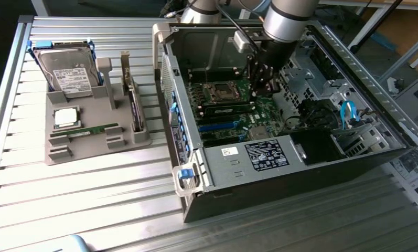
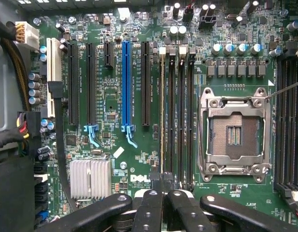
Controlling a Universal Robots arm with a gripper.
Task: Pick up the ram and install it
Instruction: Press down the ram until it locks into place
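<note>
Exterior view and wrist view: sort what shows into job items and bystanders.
Job:
ram stick lying on the grey holder
memory slots on the motherboard
end effector, shut, over those slots

Lying about:
hard drive
CPU chip
blue cable

Slatted table (image 1: 89,210); grey holder (image 1: 97,142); computer case (image 1: 286,173)

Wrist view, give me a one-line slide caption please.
Shut hand poised over a ram stick seated on edge in a motherboard slot beside the empty CPU socket.
</note>
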